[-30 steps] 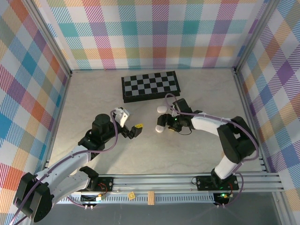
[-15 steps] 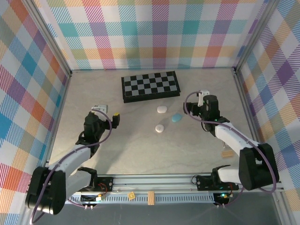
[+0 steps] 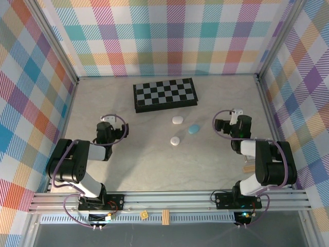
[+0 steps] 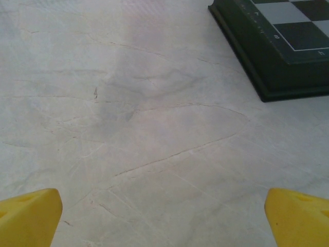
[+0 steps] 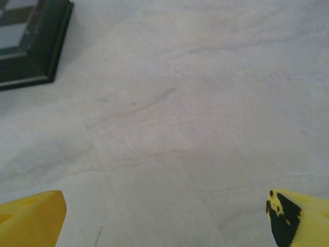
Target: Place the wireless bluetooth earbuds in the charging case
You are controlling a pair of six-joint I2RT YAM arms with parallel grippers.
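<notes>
Three closed pebble-like cases lie in the middle of the table: a white case (image 3: 178, 120), a light blue case (image 3: 194, 128) and another white case (image 3: 175, 140). No stemmed earbuds can be seen; they are hidden or out of view. My left gripper (image 3: 108, 128) is folded back at the left, well away from the cases. In the left wrist view the left gripper (image 4: 164, 218) is open over bare table, its yellow fingertips (image 4: 28, 216) far apart. My right gripper (image 3: 226, 125) rests at the right; the right gripper (image 5: 164, 218) is open too and holds nothing.
A folded chessboard (image 3: 164, 94) lies at the back middle; its corner shows in the left wrist view (image 4: 277, 46) and the right wrist view (image 5: 31, 46). A small wooden block (image 3: 249, 167) sits near the right arm. Checked walls enclose the table.
Both arms have drawn back from the table's middle to folded poses at their own sides. The three cases stay where they lay.
</notes>
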